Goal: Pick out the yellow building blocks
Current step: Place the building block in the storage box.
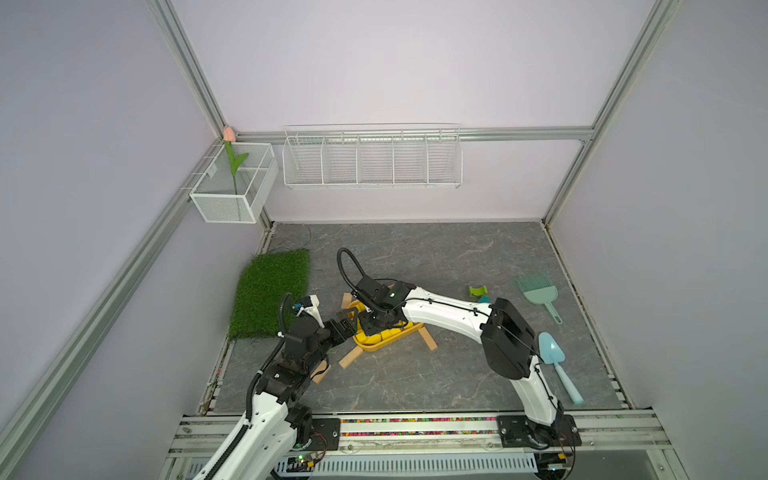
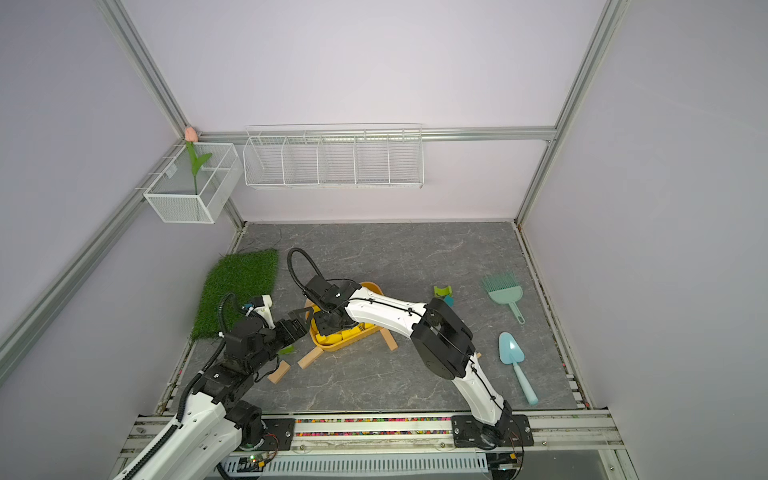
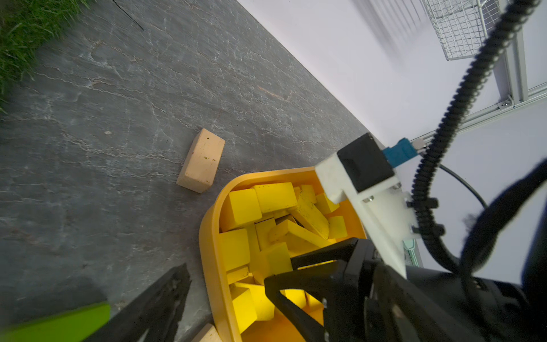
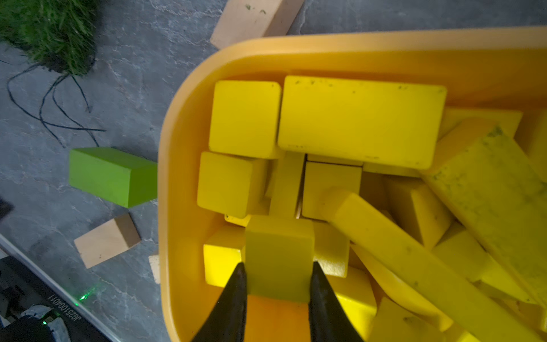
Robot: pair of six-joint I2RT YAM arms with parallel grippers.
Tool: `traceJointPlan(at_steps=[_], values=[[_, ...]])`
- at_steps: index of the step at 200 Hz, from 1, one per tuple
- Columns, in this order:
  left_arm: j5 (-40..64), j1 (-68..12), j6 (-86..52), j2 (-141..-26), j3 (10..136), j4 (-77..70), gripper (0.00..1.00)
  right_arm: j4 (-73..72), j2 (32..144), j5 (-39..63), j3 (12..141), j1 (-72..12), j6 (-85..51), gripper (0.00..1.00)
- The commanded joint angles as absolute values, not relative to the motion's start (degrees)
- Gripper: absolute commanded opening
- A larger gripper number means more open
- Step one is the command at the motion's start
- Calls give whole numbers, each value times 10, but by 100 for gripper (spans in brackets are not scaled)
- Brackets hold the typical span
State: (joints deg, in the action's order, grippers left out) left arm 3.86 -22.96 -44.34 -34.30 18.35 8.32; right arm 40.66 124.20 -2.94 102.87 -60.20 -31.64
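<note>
the right gripper (image 4: 278, 265) pinches a yellow block (image 4: 278, 245) by two opposite faces, low inside the tub (image 4: 177, 142), which sits lower centre of the frame in both top views on the tabletop (image 1: 436, 257) and is heaped with yellow blocks (image 4: 361, 121). i judge this a drop-off: ease down until the block rests on the pile, part the jaws only a little, then rise straight up so the tips do not drag the long bar (image 4: 414, 260) beside it. the left gripper (image 3: 228, 275) is spread wide and empty just beside the tub's rim, so keep the arms apart. a green block (image 4: 112, 174) and tan blocks (image 3: 201, 161) lie outside; leave them
</note>
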Motion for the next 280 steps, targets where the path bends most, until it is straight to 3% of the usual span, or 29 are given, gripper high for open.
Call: traceJointPlan(at_steps=[1, 92, 137, 182, 210, 242, 280], values=[[45, -225, -447, -341, 175, 70, 100, 425, 1260, -25, 1050, -606, -313, 28], [46, -222, -449, -347, 175, 69, 100, 443, 1290, -34, 1091, -604, -301, 29], [48, -220, -450, -349, 175, 69, 100, 442, 1289, -33, 1091, -604, -299, 40], [49, -219, -452, -353, 175, 69, 100, 441, 1273, -36, 1081, -603, -297, 43], [51, -217, -452, -364, 177, 66, 89, 428, 1225, -47, 1046, -604, -299, 41], [11, -209, -476, -428, 204, 110, 56, 396, 1114, -85, 943, -601, -306, 42], [70, -187, -472, -606, 251, 84, 23, 380, 944, -137, 775, -584, -326, 41]])
